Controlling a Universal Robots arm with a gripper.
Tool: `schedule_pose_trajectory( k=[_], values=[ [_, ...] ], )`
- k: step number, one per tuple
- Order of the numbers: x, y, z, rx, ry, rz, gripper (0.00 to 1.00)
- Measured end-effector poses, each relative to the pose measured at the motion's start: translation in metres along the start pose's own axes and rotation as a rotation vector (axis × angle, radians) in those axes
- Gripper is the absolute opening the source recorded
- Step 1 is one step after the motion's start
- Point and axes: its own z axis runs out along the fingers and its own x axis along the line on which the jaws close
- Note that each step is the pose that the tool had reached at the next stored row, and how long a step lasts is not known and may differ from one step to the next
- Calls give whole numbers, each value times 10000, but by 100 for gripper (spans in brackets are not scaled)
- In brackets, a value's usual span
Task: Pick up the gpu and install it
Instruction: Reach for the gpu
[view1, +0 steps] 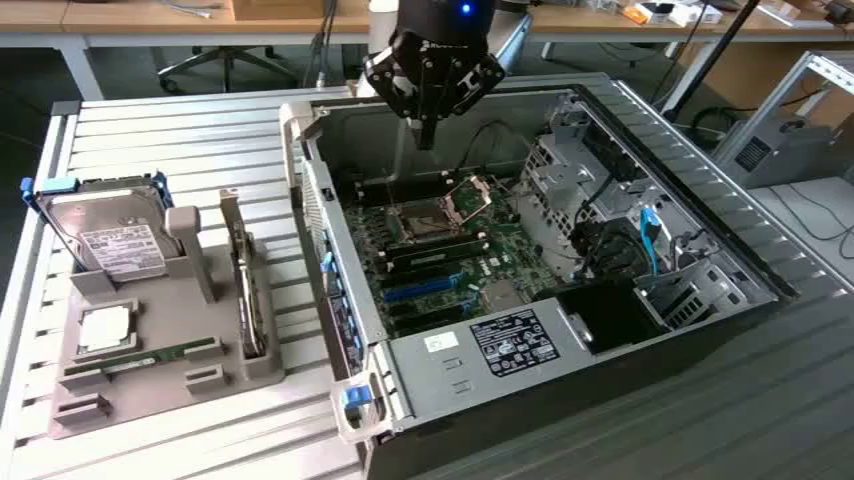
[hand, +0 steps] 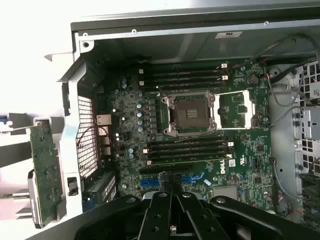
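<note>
The gpu (view1: 244, 290) is a thin card standing on edge in a slot of the grey holder (view1: 174, 385), on the exterior view's left, outside the computer case. In the wrist view the gpu (hand: 46, 170) appears as a green board with a silver bracket, beyond the case's perforated end wall. My gripper (view1: 426, 135) hangs above the far end of the open case with its fingers shut together and nothing between them. Seen from the wrist, the gripper (hand: 172, 189) points down at the motherboard (hand: 200, 150) near the blue slots.
The open computer case (view1: 534, 345) lies on its side on the slatted table, with an empty CPU socket (hand: 190, 112) and drive cages at the exterior view's right. The holder also carries a hard drive (view1: 114, 240), a chip (view1: 104, 330) and a memory stick (view1: 140, 358).
</note>
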Motion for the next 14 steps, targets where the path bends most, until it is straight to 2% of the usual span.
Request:
schedule_pose_trajectory(
  k=[14],
  values=[
    [8, -1, 1, -2, -2, 2, 11]
  ],
)
